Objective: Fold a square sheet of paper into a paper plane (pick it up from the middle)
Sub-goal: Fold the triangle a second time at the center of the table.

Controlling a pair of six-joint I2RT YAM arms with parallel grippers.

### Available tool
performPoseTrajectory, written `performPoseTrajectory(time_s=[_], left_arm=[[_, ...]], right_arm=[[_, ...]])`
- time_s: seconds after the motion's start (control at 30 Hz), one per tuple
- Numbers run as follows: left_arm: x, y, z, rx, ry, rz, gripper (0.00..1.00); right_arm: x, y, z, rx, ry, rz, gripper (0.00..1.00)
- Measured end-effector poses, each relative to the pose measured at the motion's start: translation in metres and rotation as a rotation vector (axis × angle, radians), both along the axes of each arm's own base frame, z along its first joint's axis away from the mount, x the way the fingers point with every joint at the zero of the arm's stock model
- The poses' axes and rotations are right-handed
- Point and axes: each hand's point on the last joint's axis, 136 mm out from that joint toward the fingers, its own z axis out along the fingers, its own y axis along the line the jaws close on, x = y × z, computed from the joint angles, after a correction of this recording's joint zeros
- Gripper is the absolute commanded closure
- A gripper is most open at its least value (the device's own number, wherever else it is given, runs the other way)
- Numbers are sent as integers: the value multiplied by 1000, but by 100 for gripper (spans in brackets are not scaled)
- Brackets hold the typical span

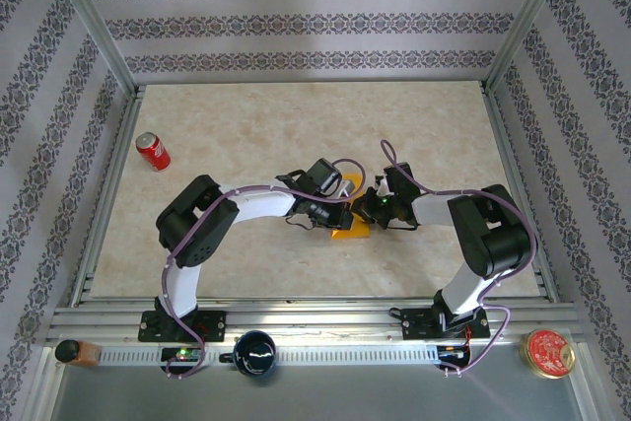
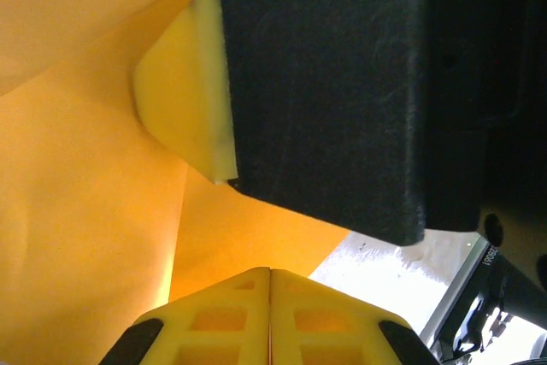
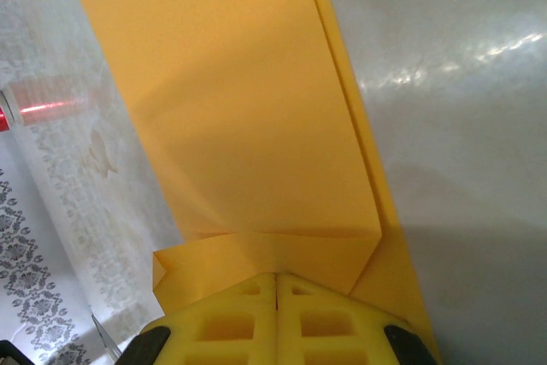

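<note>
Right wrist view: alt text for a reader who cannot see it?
The right gripper, its yellow fingers shut, meets the near edge of a folded orange-yellow paper sheet that stretches away across the glossy table. A blurred red soda can shows at the left edge.

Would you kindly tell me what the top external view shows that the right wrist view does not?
The top external view adds both arms bent toward mid-table, the left gripper close beside the right gripper, and a round red-topped tin on the near ledge. The right wrist view adds the overlapping layers and creases of the folded orange-yellow paper sheet up close, with its shut yellow fingers at the paper's edge. Shared: that paper, the right gripper and the pale marbled tabletop.
</note>
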Motion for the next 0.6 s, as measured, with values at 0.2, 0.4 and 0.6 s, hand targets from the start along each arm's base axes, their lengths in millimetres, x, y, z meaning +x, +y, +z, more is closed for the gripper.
performPoseTrajectory(time_s=[0.2, 0.4, 0.6], left_arm=[[-2, 4, -9, 27, 11, -6, 92], [-2, 8, -14, 52, -1, -11, 92], [-9, 14, -23, 70, 16, -14, 92]], right_arm=[[0, 0, 0, 0, 0, 0, 99], [0, 0, 0, 0, 0, -1, 99], [0, 0, 0, 0, -1, -1, 99]])
